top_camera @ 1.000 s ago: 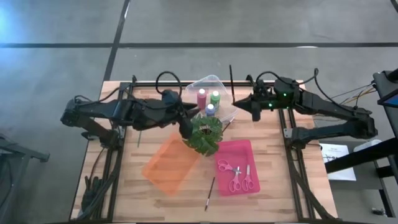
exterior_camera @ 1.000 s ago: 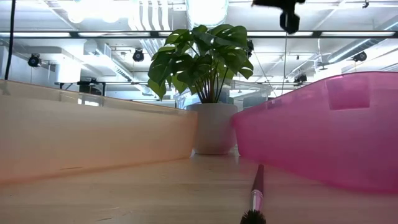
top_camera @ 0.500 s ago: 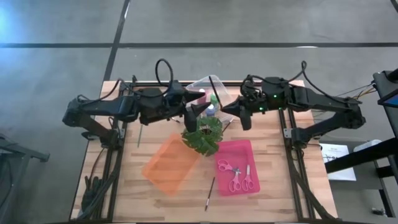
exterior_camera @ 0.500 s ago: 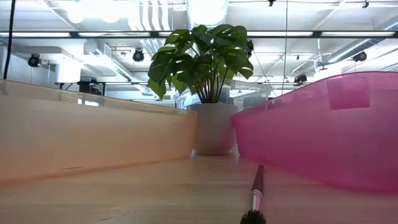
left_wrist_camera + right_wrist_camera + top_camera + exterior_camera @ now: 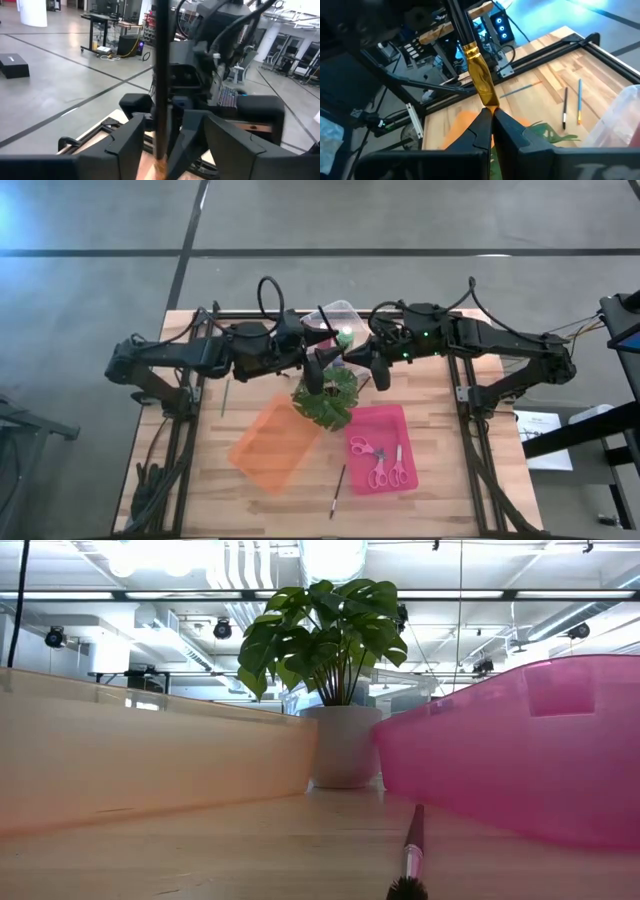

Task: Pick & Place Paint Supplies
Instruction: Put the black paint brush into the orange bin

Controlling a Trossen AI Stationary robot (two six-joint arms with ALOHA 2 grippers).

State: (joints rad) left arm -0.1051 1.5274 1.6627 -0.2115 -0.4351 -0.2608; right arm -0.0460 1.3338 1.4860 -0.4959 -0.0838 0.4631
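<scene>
A thin dark-handled paintbrush (image 5: 328, 323) with a gold-coloured end is in the air over the table's far middle, held by my right gripper (image 5: 354, 358), which is shut on it. My left gripper (image 5: 320, 366) is open and faces it. In the left wrist view its fingers stand on either side of the brush handle (image 5: 160, 75) without touching. A green paint bottle (image 5: 346, 335) shows in the clear tray; the other bottles are partly hidden by the arms. Two pink-handled scissors (image 5: 378, 463) lie in the pink tray. Another brush (image 5: 338, 490) lies on the table near the front. My right gripper pinches the paintbrush by its gold-coloured end (image 5: 486, 97) between its two fingertips, coming from the table's right. The dark handle (image 5: 457, 22) runs on past the fingertips toward my left gripper. The brush is lifted clear of the table.
The potted leafy plant (image 5: 325, 395) stands right below both grippers. The orange tray (image 5: 275, 442) lies to its near left, the pink tray (image 5: 400, 420) to its near right, and the clear tray (image 5: 345, 308) beyond it. Three more brushes (image 5: 565, 112) lie on the table's left part.
My right gripper has carried the brush from the table's far middle toward the left, to above the plant, and the brush has tipped from upright to slanting. My left gripper has risen from beside the plant and moved toward the brush.
</scene>
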